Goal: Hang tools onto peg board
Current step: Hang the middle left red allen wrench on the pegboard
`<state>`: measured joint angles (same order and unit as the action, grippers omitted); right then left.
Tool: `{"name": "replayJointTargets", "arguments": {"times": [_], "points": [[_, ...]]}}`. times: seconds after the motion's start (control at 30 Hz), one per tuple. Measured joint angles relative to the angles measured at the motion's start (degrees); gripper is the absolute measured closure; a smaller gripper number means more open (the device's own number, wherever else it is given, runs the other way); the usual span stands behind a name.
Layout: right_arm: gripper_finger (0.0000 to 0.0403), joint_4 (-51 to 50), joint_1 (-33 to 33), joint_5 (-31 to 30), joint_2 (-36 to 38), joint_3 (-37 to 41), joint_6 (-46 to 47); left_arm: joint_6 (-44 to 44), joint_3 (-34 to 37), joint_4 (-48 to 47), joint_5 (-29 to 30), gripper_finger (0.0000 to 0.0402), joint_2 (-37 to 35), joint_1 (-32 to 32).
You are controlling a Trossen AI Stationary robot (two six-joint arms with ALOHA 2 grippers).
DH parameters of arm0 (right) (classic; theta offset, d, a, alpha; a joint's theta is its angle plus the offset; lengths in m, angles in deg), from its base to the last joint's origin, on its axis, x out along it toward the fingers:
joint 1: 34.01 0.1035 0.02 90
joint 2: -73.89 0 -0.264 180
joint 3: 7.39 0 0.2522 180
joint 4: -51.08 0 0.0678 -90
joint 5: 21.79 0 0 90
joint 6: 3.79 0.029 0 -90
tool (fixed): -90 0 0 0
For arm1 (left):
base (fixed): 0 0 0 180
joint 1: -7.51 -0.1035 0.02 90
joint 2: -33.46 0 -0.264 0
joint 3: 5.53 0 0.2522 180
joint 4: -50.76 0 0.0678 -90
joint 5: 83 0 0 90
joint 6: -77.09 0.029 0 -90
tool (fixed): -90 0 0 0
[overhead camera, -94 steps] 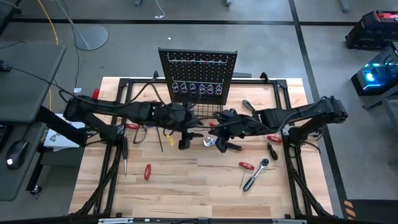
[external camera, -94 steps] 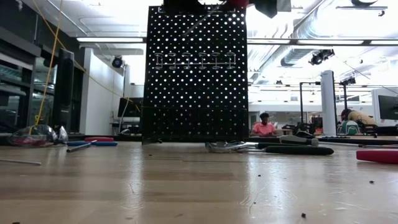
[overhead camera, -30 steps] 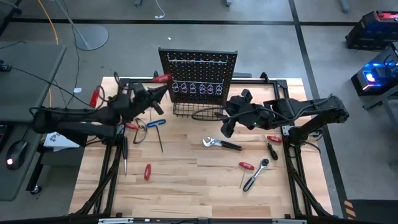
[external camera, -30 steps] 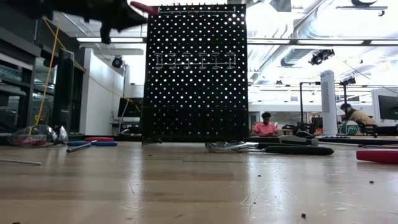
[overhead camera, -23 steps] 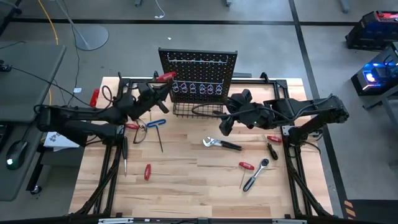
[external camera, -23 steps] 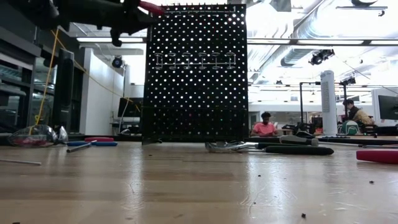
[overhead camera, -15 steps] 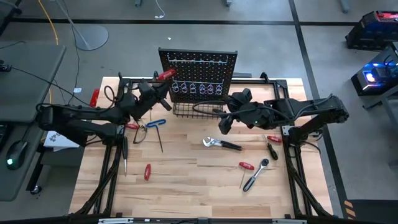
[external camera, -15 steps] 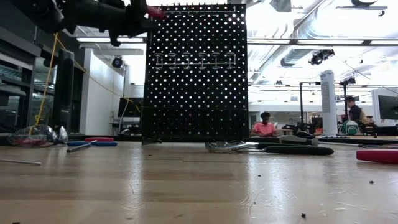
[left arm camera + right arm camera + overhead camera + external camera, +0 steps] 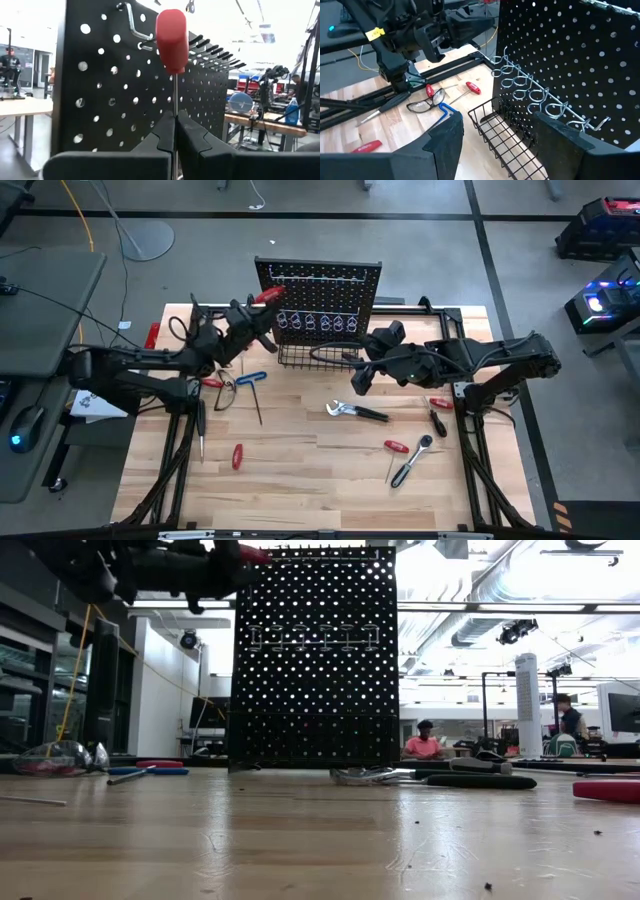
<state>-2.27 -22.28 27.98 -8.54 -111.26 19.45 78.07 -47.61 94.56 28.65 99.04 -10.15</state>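
The black peg board (image 9: 320,285) stands upright at the table's far middle, with silver ring hooks (image 9: 530,87) and a wire basket (image 9: 318,358) at its foot. My left gripper (image 9: 248,318) is up by the board's top left corner, shut on a red-handled screwdriver (image 9: 171,37). The red handle (image 9: 250,555) sits close to a silver hook (image 9: 134,25). My right gripper (image 9: 502,145) hangs open in front of the board's right part, with nothing between its fingers. Other tools lie flat on the table. My left gripper pinches the screwdriver's thin metal shaft (image 9: 174,102) between its two fingers, a short way below the red handle. The shaft runs along the fingers, and the handle sticks out past the fingertips toward the board, slanting upward. The screwdriver is lifted clear of the table.
On the wood lie silver pliers (image 9: 350,411), a chrome ratchet (image 9: 412,463), red-handled screwdrivers (image 9: 237,455) (image 9: 397,446), a black-handled one (image 9: 438,422), a blue T-key (image 9: 250,378) and safety glasses (image 9: 427,104). A black frame (image 9: 190,315) borders the table.
My left gripper has carried the red-handled screwdriver toward the table's far side, up to the board's top left corner. Its wrist has turned so the handle points more at the board. My right arm has risen and its gripper has opened.
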Motion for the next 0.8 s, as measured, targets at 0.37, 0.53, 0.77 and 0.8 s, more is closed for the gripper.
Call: {"name": "replayJointTargets", "arguments": {"times": [0.37,0.53,0.77,0.8], "points": [[0.0179,0.0,0.0,0.1,0.0,0.0,-2.7,4.1,0.0,5.7,2.1,0.0401,6.4,0.0],[0.0179,0.0,0.0,0.1,0.0,0.0,-2.8,6.9,0.0,5.9,4.0,0.0401,6.4,-0.3],[0.0179,0.0,0.0,-0.1,0.0,0.0,-2.7,8.6,0.0,8.4,5.2,0.0401,6.3,-0.5],[0.0179,0.0,0.0,-0.1,0.0,0.0,-2.7,8.8,0.0,8.1,5.3,0.0401,6.4,-0.8]]}}
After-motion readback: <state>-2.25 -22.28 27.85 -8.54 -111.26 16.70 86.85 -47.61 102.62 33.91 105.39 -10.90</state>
